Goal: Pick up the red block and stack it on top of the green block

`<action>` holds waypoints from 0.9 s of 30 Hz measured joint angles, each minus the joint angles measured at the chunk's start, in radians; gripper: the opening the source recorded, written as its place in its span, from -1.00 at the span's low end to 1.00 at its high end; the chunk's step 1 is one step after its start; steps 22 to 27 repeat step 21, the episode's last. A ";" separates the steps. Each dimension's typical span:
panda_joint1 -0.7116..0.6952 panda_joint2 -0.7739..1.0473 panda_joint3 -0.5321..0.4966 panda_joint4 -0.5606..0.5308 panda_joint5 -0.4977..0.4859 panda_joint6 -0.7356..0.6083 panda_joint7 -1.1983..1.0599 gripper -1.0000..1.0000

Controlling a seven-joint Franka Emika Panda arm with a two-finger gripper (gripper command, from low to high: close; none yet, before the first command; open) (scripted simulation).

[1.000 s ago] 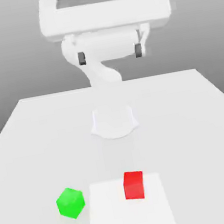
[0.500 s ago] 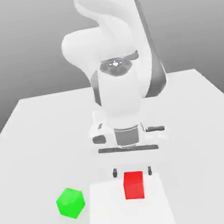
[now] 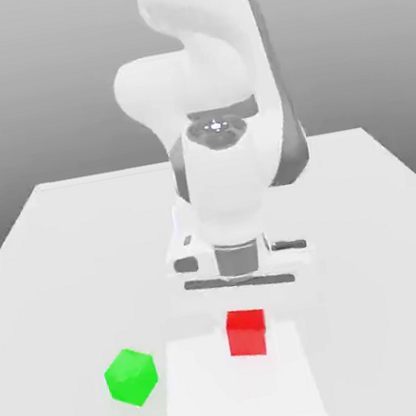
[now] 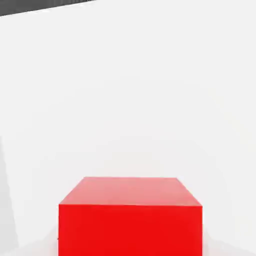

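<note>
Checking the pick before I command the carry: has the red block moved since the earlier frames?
Yes. In the exterior view the red block sits slightly higher in the picture, its lower edge farther from the near edge of the white sheet.

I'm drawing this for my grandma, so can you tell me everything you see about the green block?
The green block is bright green all over, with flat faces and straight edges, like a plain cube. It looks smooth, with no marks. It sits turned so that a corner edge faces the camera. It is on the pale table, at the exterior view's left, beside the white sheet-like patch and not on it. Nothing is stacked on it, and the gripper isn't touching it.
</note>
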 joint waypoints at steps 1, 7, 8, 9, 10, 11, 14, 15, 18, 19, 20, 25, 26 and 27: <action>-0.002 -0.016 -0.016 0.004 0.001 -0.020 -0.027 -1.00; -0.150 -0.049 -0.114 0.055 -0.010 -0.106 -0.270 -1.00; -0.171 -0.053 -0.131 0.065 -0.012 -0.119 -0.314 -1.00; -0.193 -0.056 -0.148 0.075 -0.015 -0.132 -0.357 -1.00; -0.213 -0.060 -0.165 0.085 -0.017 -0.146 -0.401 -1.00; -0.234 -0.063 -0.182 0.095 -0.019 -0.159 -0.444 -1.00; -0.255 -0.004 -0.199 0.110 -0.007 -0.115 -0.509 -1.00; -0.261 0.029 -0.195 0.112 0.002 -0.085 -0.520 -1.00; -0.266 0.132 -0.176 0.117 0.036 0.012 -0.548 1.00; -0.266 0.132 -0.176 0.117 0.036 0.012 -0.548 1.00; -0.266 0.132 -0.176 0.117 0.036 0.012 -0.548 1.00; -0.266 0.132 -0.176 0.117 0.036 0.012 -0.548 1.00; -0.266 0.132 -0.176 0.117 0.036 0.012 -0.548 1.00; -0.266 0.132 -0.176 0.117 0.036 0.012 -0.548 1.00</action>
